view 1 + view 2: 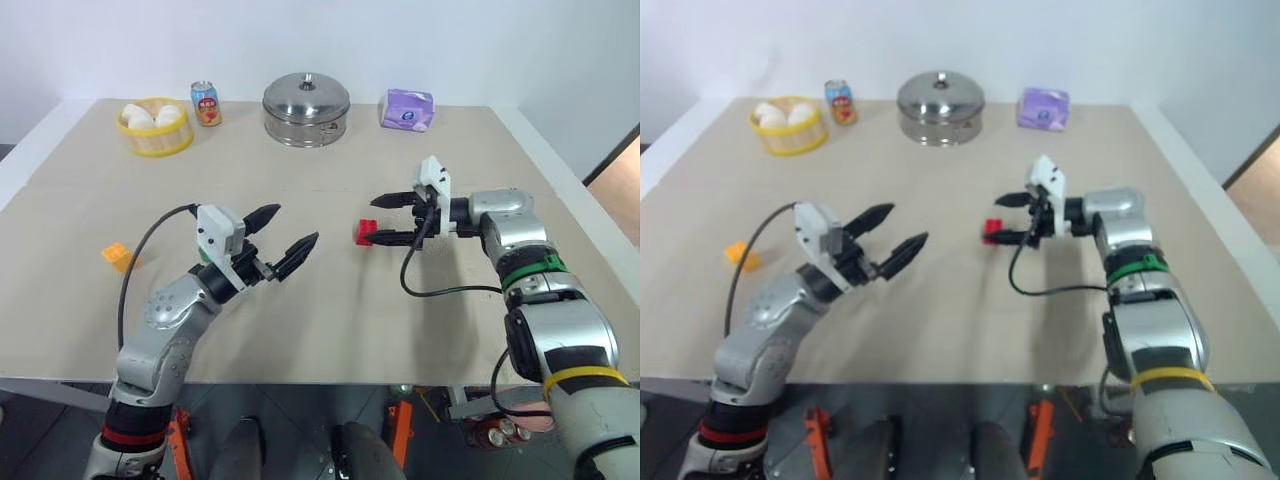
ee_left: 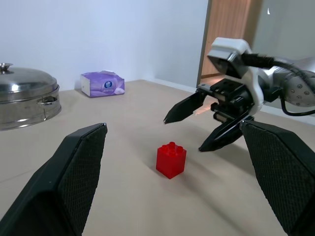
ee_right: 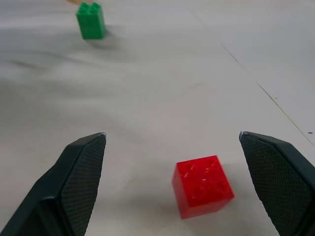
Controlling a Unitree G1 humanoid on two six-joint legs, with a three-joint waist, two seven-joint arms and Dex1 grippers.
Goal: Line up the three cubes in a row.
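The red cube sits on the tan table near the middle. My right gripper hovers just to the right of it, open, its fingers spread wide and not touching the cube. My left gripper is raised above the table to the left of the red cube, open and empty, pointing toward it. The orange-yellow cube lies at the left side of the table. In the right wrist view the green cube stands farther off beyond the red one.
Along the table's far edge stand a yellow steamer basket with white buns, a drink can, a lidded steel pot and a purple tissue pack. A black cable trails from the right wrist.
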